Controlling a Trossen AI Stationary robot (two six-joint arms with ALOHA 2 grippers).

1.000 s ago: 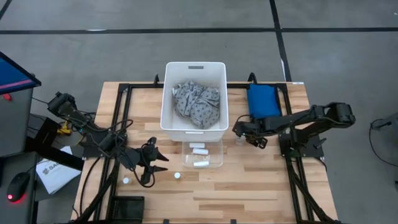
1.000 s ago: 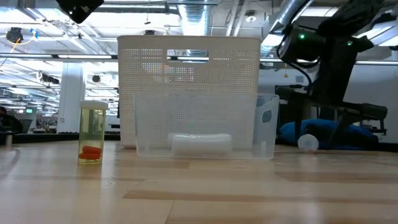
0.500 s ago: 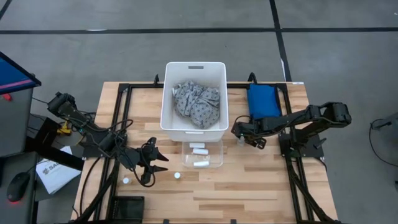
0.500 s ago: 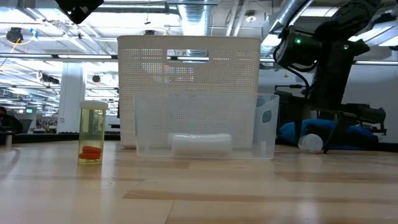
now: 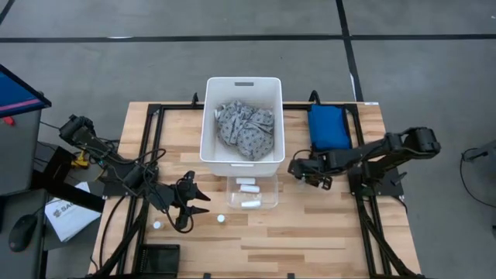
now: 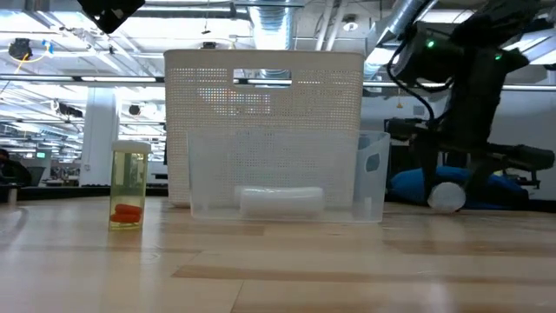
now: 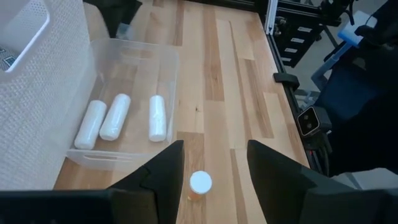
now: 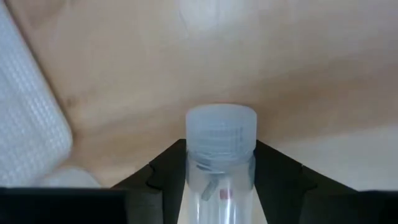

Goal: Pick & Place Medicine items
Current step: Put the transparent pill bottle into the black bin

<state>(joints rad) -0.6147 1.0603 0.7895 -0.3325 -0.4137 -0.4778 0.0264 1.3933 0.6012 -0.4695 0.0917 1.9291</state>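
My right gripper (image 5: pixel 301 169) hangs low over the table, right of the clear tray (image 5: pixel 273 203), and is shut on a small clear bottle with a white cap (image 8: pixel 221 127); the low view shows that cap (image 6: pixel 447 197). My left gripper (image 5: pixel 200 203) is open, left of the tray. Beyond its fingers stands a white-capped bottle (image 7: pixel 200 182), also in the high view (image 5: pixel 221 219). Another small white bottle (image 5: pixel 157 225) stands farther left. Three white cylinders (image 7: pixel 115 116) lie in the tray. The low view shows a yellow bottle (image 6: pixel 130 196) standing upright. My right gripper pinches the clear bottle's body (image 8: pixel 219 180) between its two fingers (image 8: pixel 168 171), which lie along it. The capped end sticks out past the fingertips. The fingers come slanting down from the table's right. I cannot tell whether the bottle rests on the table.
The white bin (image 5: pixel 211 147) with the grey patterned cloth (image 5: pixel 246 130) stands at the tray's far side. The blue pouch (image 5: pixel 328 126) lies at the far right, just behind my right arm. Black frame rails (image 5: pixel 364 209) run along both table sides. Bare wood lies near the front edge.
My right gripper has shifted a little toward the table's near edge. In the low view the white-capped bottle has moved with it and now looks a bit larger.
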